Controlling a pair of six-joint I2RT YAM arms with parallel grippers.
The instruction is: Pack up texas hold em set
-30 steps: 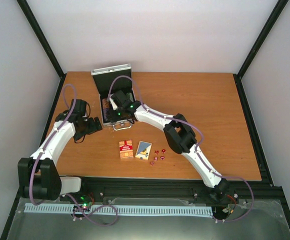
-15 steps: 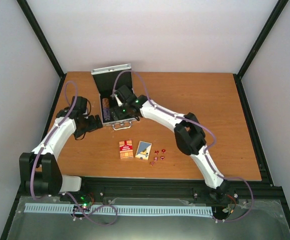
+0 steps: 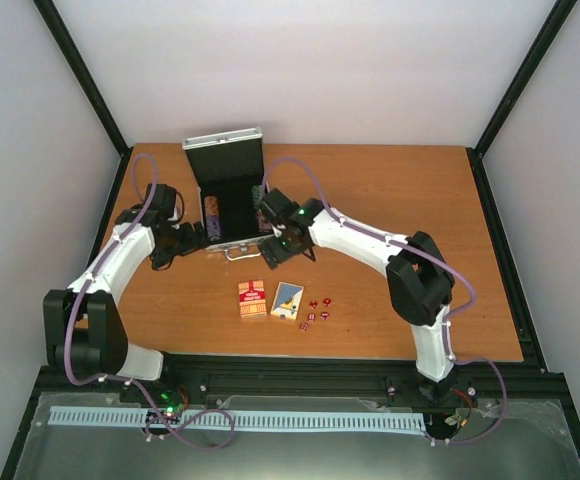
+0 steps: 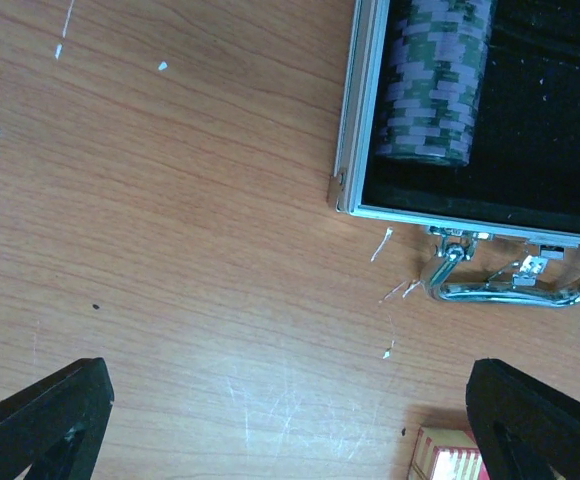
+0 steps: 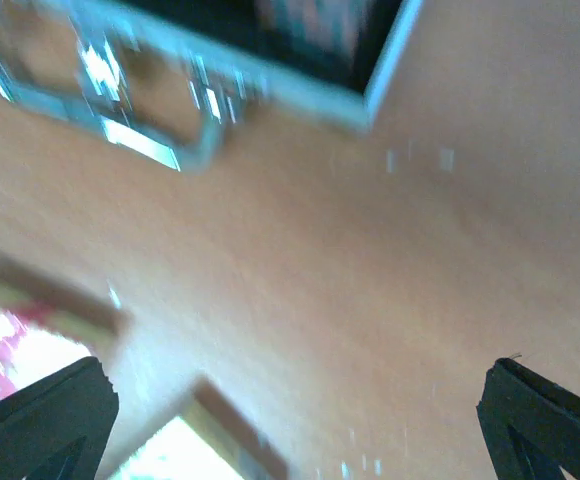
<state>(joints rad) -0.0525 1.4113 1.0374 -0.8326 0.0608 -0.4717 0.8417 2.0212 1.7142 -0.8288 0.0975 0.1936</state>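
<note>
Now: chips sit in the open aluminium briefcase [image 3: 232,205], upper left of the top view. The red deck [image 3: 252,299], blue-yellow deck [image 3: 287,300] and tiny red dice [image 3: 316,310] lie loose on the table just below it. Your left gripper [image 4: 288,372] and right gripper [image 5: 292,375] are both spread wide, nothing between the fingers. Cards look like the next step: you'd need a gripper lowered over one deck. Left wrist shows a chip stack [image 4: 435,80] sharp beside the case's left rim; right wrist is blurred, top view too small.
</note>
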